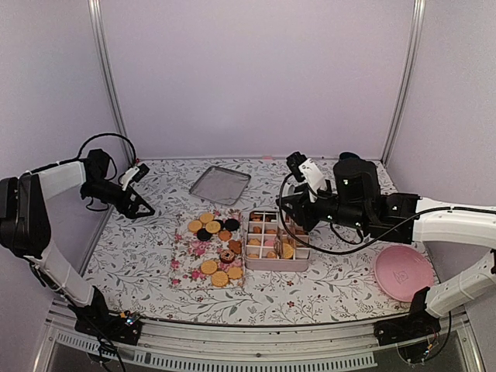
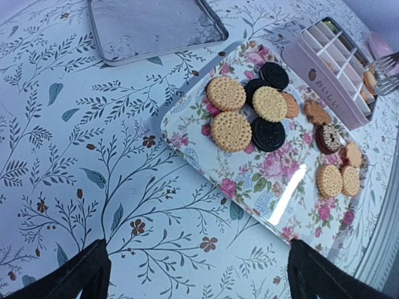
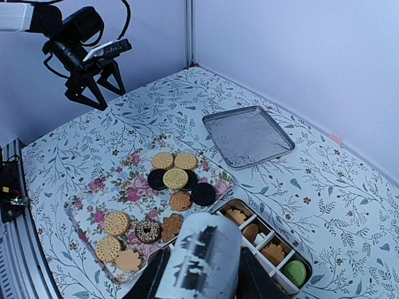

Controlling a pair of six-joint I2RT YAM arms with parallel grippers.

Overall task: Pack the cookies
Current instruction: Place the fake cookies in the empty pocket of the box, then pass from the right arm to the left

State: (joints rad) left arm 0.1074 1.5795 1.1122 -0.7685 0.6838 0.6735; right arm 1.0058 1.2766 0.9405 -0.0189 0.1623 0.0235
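Observation:
The cookies (image 1: 211, 227) lie on a floral tray (image 1: 186, 256): golden rounds, dark rounds, a sprinkled ring and leaf shapes. They also show in the left wrist view (image 2: 230, 131) and the right wrist view (image 3: 176, 179). More cookies sit in a compartment box (image 1: 277, 264), among them a green one (image 3: 295, 272). My right gripper (image 1: 294, 221) hangs over the box and is shut on a shiny metal utensil (image 3: 202, 255). My left gripper (image 1: 138, 209) is open and empty above the cloth, left of the tray (image 2: 268, 177).
A metal lid (image 1: 220, 184) lies behind the tray. A large pink plate (image 1: 403, 273) sits at the front right. The box's pink wall (image 2: 318, 87) stands right against the tray's right edge. Walls close off the back and sides.

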